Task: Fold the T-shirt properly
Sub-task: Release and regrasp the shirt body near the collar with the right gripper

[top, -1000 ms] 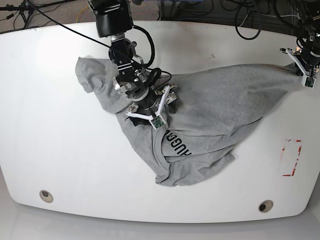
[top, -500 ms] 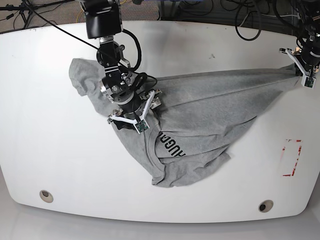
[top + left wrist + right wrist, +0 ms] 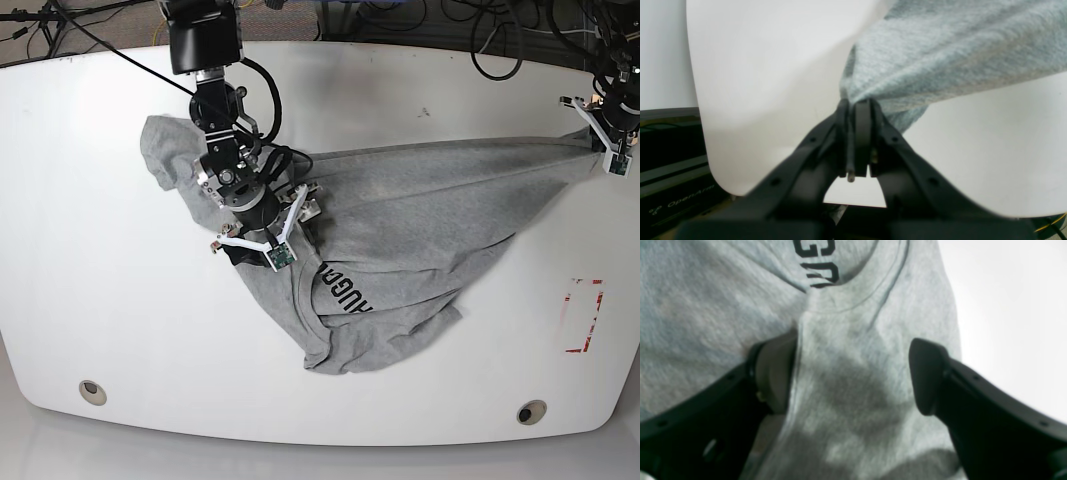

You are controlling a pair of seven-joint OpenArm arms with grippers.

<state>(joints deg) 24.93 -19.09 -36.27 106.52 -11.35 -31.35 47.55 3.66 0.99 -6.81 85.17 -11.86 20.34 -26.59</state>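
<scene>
The T-shirt [image 3: 420,210] stretches lengthwise from the pinching left claw [image 3: 857,110] toward the spread right claw [image 3: 853,373], which straddles a ridge, seemingly ungripped.

base: high overhead, looking down on the whole white table [image 3: 420,80] and both arms.
left wrist: close behind the left gripper [image 3: 857,110], facing along its jaws over the table edge.
right wrist: close above the right gripper [image 3: 853,373], facing down.
shared: all three show the T-shirt [image 3: 420,200].
</scene>
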